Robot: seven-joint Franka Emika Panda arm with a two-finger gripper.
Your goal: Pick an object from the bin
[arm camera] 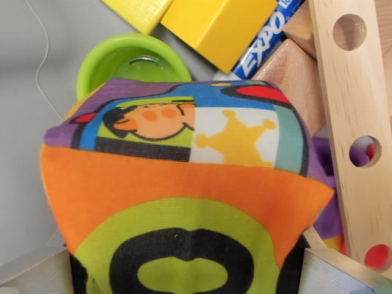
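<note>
A soft fabric cube (pixel 184 184) with orange, green and cartoon-print panels fills the middle and bottom of the wrist view. My gripper (pixel 187 275) sits at the bottom edge. One pale finger (pixel 33 272) presses against the cube at the wrist view's left and the other finger (pixel 340 272) at the right. The jaws are shut on the cube, and its lower part is in plain view between them.
Behind the cube stands a lime green cup (pixel 131 61). Two yellow blocks (pixel 217 27), a blue Expo marker (pixel 266 37), a wooden block (pixel 294 73) and a wooden plank with holes (pixel 355 122) lie at the top and right. Grey bin floor (pixel 24 92) shows at the left.
</note>
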